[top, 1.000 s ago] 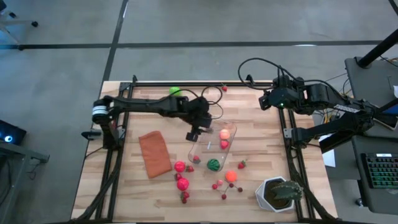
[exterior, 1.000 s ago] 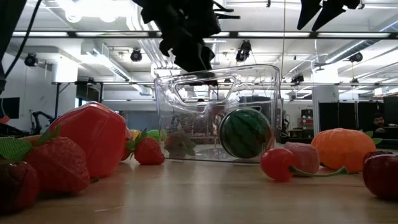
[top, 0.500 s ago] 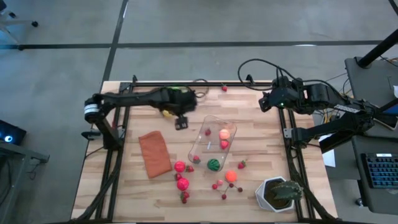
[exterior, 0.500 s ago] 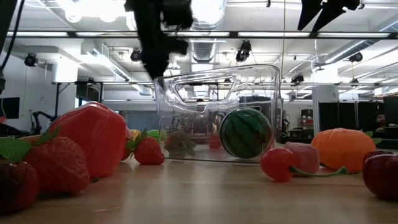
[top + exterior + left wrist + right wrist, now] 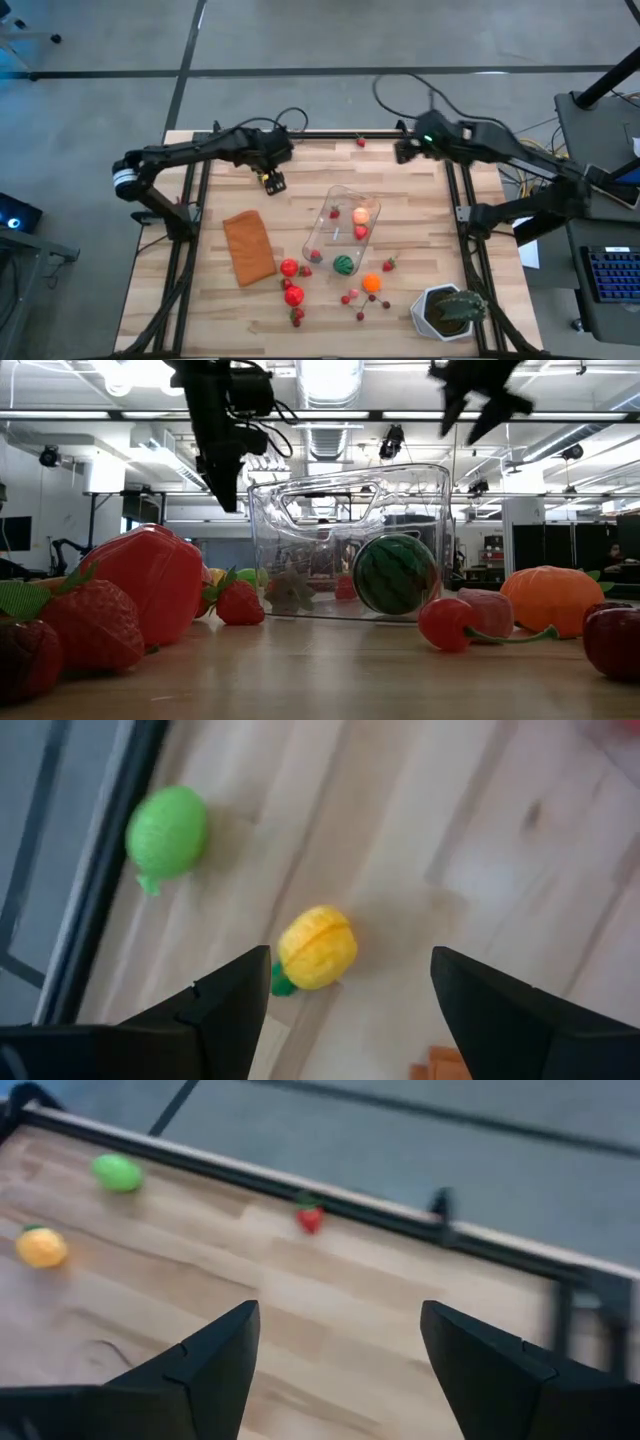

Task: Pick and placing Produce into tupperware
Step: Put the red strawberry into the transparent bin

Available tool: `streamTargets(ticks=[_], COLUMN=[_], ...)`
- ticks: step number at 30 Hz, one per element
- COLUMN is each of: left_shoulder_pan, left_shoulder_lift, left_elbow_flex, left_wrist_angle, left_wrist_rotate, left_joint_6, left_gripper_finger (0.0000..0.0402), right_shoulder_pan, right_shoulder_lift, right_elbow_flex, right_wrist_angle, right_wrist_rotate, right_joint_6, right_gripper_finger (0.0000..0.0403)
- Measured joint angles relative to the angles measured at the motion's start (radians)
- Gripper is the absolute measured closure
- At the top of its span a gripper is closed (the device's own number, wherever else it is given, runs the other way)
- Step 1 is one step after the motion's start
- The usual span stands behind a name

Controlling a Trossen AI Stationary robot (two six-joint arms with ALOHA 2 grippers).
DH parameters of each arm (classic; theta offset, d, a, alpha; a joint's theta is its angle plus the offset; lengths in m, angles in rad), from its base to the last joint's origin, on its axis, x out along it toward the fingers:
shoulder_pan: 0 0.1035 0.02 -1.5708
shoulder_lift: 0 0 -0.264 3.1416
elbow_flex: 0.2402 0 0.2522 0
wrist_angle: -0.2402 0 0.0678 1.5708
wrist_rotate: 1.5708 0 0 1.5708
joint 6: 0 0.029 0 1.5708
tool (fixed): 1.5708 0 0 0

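Observation:
The clear tupperware (image 5: 343, 230) lies mid-table with an orange piece, a red piece and a strawberry inside; a green watermelon (image 5: 344, 264) is at its near end. My left gripper (image 5: 272, 181) hangs open over the far left of the table. In its wrist view, a yellow fruit (image 5: 316, 948) lies on the wood between and below my left gripper (image 5: 350, 1010)'s fingers, untouched, with a green fruit (image 5: 167, 835) beyond. My right gripper (image 5: 404, 151) hovers open at the far edge, near a small strawberry (image 5: 310, 1218).
Loose red fruits (image 5: 291, 282), an orange one (image 5: 371, 283), cherries and strawberries (image 5: 352, 298) lie near the front. A flat brown-orange rectangle (image 5: 248, 246) lies at the left. A white pot with a green plant (image 5: 450, 311) stands at the near right corner.
My left gripper has left the space above the tupperware and swung toward the table's far left, rolling as it went; it now hangs over the yellow fruit. My right gripper has moved left along the far edge. A strawberry has gone into the tupperware; the other produce and the tupperware have stayed put.

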Motion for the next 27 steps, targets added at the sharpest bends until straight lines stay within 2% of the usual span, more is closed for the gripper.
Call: streamTargets(ticks=[2,5,9,15,19,27], left_shoulder_pan=[0.026,0.064,0.099,0.112,0.113,0.114], left_shoulder_lift=[-0.029,-0.085,-0.17,-0.283,-0.323,-0.329], left_elbow_flex=[-0.02,-0.069,-0.156,-0.301,-0.37,-0.427], left_wrist_angle=[0.019,0.018,0.029,0.132,0.174,0.229], left_wrist_rotate=[-0.001,-0.004,-0.004,-0.004,-0.004,-0.004], left_joint_6=[-0.002,-0.02,-0.082,-0.114,-0.115,-0.113], left_gripper_finger=[0.0141,0.0141,0.0141,0.0141,0.0141,0.0141], right_shoulder_pan=[-0.049,-0.104,-0.17,-0.239,-0.247,-0.261], right_shoulder_lift=[0.071,0.185,0.339,0.552,0.661,0.819], right_elbow_flex=[-0.007,-0.005,0.018,0.059,0.11,0.247], right_wrist_angle=[0.086,0.172,0.188,0.197,0.217,0.25], right_wrist_rotate=[-0.076,-0.135,-0.178,-0.282,-0.294,-0.265], right_joint_6=[-0.04,-0.11,-0.13,-0.131,-0.135,-0.179], right_gripper_finger=[0.0134,0.0138,0.0139,0.0137,0.014,0.0129])
